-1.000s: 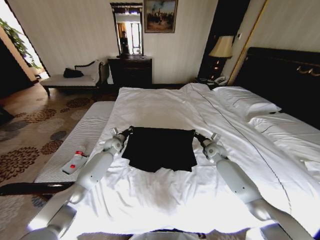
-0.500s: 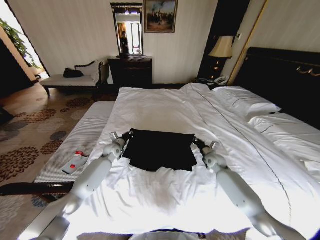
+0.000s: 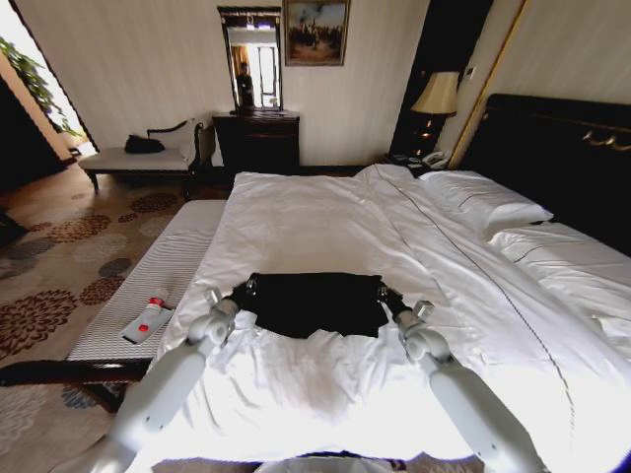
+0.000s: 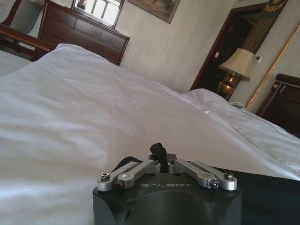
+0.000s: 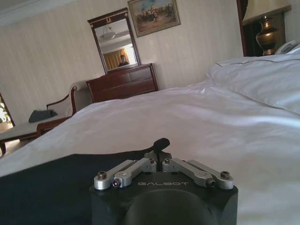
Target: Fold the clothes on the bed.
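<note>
The clothes are one black T-shirt [image 3: 314, 304] lying flat across the near middle of the white bed [image 3: 315, 212]. My left gripper [image 3: 246, 289] is at the shirt's far left corner and my right gripper [image 3: 385, 294] at its far right corner. Each is shut on the fabric's edge. In the left wrist view the left gripper [image 4: 158, 149] has its fingertips pinched together, with black cloth [image 4: 269, 187] beside it. The right wrist view shows the right gripper [image 5: 161, 142] pinched the same way at the edge of the dark shirt [image 5: 42, 183].
A grey striped bench [image 3: 168, 276] runs along the bed's left side and carries a white bottle with a red cap [image 3: 146, 320]. Pillows [image 3: 483, 202] and a dark headboard [image 3: 552, 148] are on the right. A dresser [image 3: 258, 138] stands at the far wall.
Both arms have drawn back toward me, carrying the shirt's far edge nearer. The shirt now covers a shorter patch of the bed.
</note>
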Controlling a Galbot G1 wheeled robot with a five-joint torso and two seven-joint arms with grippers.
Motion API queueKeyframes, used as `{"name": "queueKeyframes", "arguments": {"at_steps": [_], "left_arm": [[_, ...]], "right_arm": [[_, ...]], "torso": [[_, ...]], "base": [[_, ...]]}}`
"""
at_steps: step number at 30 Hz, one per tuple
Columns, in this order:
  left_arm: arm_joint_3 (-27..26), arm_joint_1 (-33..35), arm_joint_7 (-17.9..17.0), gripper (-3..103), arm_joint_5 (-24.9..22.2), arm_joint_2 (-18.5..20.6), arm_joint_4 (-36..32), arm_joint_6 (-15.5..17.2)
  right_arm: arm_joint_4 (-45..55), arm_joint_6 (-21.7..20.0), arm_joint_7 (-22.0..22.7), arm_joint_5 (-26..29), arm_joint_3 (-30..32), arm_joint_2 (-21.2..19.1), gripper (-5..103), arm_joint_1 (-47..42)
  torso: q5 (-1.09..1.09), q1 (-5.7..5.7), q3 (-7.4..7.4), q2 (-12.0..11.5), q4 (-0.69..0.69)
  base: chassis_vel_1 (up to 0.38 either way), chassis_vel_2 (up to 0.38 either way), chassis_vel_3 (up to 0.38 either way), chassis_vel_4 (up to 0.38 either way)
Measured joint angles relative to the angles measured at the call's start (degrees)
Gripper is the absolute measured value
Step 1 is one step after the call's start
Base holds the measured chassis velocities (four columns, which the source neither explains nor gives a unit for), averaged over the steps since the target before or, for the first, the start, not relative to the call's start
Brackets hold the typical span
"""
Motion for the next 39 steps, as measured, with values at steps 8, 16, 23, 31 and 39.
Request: {"name": "queueKeyframes", "arguments": {"at_steps": [8,16,23,31,39], "left_arm": [[-0.3,2.2,0.0,2,1.0,1.0,-2.0,-0.5],[-0.2,5.1,-0.5,2,2.4,3.9,-5.7,-0.6],[-0.5,7.4,-1.5,-1,5.3,5.9,-7.8,-0.5],[-0.8,9.1,-2.7,25,7.7,6.9,-8.1,0.2],[-3.2,11.7,-2.6,52,9.3,7.7,-11.3,-0.1]], "right_arm": [[2.1,1.2,-0.5,-2.9,1.8,1.1,1,-6.0],[2.6,2.4,-0.8,-5.4,2.3,3.1,1,-9.6],[5.6,2.9,-1.3,-7.3,3.4,3.2,4,-13.7],[7.7,3.6,-1.9,-9.7,5.5,3.1,31,-17.9],[13.2,4.2,-1.6,-8.7,8.6,2.1,58,-22.5]], "torso": [[0.0,0.0,0.0,0.0,-0.01],[0.01,0.01,0.0,0.0,0.01],[0.0,0.01,0.0,0.0,0.0],[0.0,0.01,0.0,0.0,0.01],[0.02,0.01,0.01,0.0,0.01]], "base": [[0.0,0.0,0.0,0.0],[0.0,0.0,0.0,0.0],[0.0,0.0,0.0,0.0],[0.0,0.0,0.0,0.0],[0.0,0.0,0.0,0.0]]}}
